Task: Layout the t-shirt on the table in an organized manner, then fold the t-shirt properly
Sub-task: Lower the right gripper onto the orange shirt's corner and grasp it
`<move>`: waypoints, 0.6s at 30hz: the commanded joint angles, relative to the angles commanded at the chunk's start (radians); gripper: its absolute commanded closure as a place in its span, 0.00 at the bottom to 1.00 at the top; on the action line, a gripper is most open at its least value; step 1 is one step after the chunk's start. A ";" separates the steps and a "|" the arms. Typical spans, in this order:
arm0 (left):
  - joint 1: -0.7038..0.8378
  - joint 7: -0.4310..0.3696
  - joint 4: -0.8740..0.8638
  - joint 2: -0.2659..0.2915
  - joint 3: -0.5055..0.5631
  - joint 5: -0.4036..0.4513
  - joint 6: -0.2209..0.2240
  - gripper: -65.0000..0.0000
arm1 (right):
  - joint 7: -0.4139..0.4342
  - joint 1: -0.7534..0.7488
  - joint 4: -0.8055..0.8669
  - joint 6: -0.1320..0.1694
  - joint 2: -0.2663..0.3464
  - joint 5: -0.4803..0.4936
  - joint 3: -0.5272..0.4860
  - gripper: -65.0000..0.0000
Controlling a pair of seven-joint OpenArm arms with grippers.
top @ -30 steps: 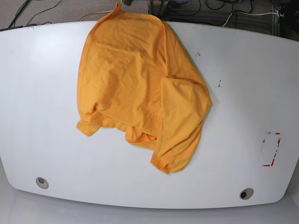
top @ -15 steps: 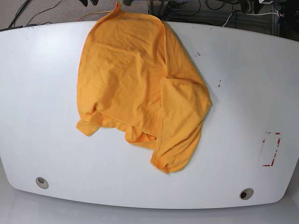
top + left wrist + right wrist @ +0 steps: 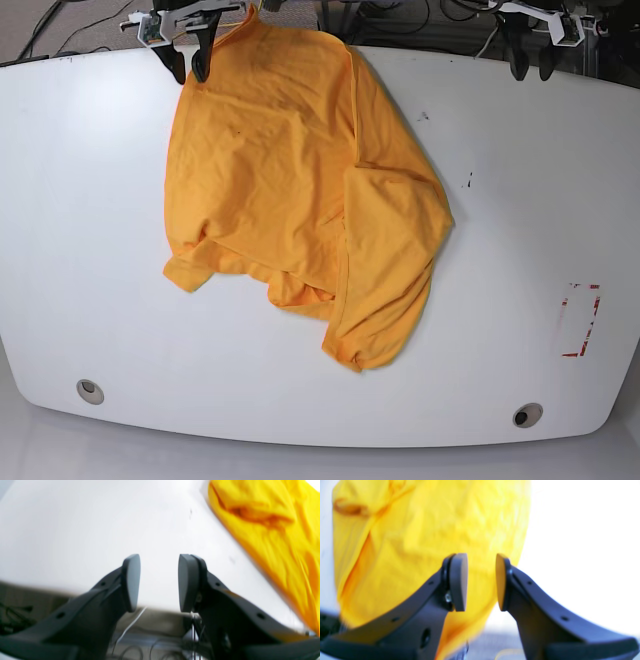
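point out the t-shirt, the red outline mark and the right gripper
t-shirt (image 3: 290, 180): base view, on the flat middle of the cloth.
red outline mark (image 3: 581, 320): base view, inside the outline, near the table's edge.
right gripper (image 3: 188, 72): base view, between its fingertips, at the shirt's far corner.

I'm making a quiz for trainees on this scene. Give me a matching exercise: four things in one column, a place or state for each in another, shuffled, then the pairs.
Things:
1. t-shirt
2. left gripper
3. right gripper
4. red outline mark

Places or states:
A. open, over bare white table
B. open, at the shirt's far edge
C. crumpled, unfolded
D. on the table, apart from the shirt

Pairs: 1-C, 2-A, 3-B, 4-D
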 joint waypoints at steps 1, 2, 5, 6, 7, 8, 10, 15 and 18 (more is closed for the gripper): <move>-0.015 0.011 0.000 0.000 0.000 0.000 0.000 0.51 | -0.021 0.012 0.008 0.000 0.000 0.000 -0.002 0.71; -0.023 0.015 0.000 0.000 0.000 0.000 0.000 0.48 | -0.038 0.025 0.015 0.000 -0.002 0.000 -0.003 0.71; -0.061 0.032 0.000 0.000 -0.002 0.000 0.000 0.37 | -0.109 0.072 0.026 0.000 -0.003 -0.002 -0.032 0.71; -0.071 0.034 0.000 0.000 -0.002 0.000 0.000 0.34 | -0.137 0.095 0.026 -0.002 -0.003 -0.002 -0.040 0.71; -0.077 0.035 0.000 0.000 -0.002 0.000 0.000 0.33 | -0.155 0.109 0.026 -0.003 -0.003 -0.002 -0.040 0.71; -0.084 0.035 0.000 -0.002 -0.002 0.000 0.000 0.33 | -0.164 0.117 0.026 -0.003 -0.003 -0.002 -0.040 0.71; -0.117 0.040 0.000 -0.011 -0.002 0.002 -0.002 0.32 | -0.196 0.150 0.026 -0.003 -0.005 -0.002 -0.043 0.71; -0.170 0.061 -0.006 -0.069 0.043 0.002 -0.002 0.32 | -0.284 0.218 0.026 -0.008 -0.011 0.002 -0.044 0.71; -0.201 0.089 -0.005 -0.123 0.091 -0.002 -0.002 0.32 | -0.339 0.265 0.026 -0.008 -0.025 -0.002 -0.040 0.71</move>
